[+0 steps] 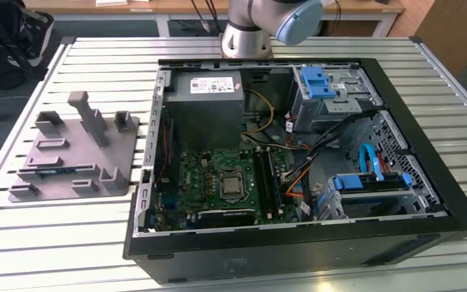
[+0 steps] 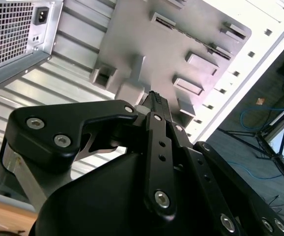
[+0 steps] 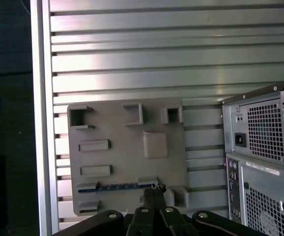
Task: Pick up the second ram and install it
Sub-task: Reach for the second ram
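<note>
Approach step; pick not yet made. Memory stick (image 1: 58,172) lies slotted in gray tray (image 1: 87,159), at 9 o'clock of computer case (image 1: 298,258). Gripper (image 3: 156,191) hangs over tray near stick's end, fingers together, empty. Judgement: grasp calls for parted fingers aligned across stick.

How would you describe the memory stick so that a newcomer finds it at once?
Find the open black computer case on the slatted metal table; at the exterior view's left of it sits a grey plastic tray. In the tray's nearer half lies the slim dark blue-green memory stick, the only coloured piece among grey blocks.
</note>
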Robot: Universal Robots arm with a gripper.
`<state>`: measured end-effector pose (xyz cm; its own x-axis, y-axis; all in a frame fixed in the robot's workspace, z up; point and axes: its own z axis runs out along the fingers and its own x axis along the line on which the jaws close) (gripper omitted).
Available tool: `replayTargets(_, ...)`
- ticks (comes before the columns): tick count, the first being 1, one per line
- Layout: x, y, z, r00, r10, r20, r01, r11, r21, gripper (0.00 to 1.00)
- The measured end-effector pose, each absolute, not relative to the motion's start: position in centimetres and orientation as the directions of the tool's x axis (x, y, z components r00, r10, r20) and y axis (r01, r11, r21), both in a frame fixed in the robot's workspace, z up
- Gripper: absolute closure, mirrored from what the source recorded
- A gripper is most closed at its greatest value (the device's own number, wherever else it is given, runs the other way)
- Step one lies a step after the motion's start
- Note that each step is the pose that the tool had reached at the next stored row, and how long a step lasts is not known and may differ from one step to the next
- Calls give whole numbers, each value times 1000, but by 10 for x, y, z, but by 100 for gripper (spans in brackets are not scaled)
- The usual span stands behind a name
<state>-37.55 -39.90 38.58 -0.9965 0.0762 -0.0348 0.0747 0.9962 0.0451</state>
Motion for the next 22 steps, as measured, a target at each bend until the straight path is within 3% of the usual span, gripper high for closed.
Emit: replayTargets(22, -381, -407, 346, -997, 76, -34, 75, 996, 45, 89)
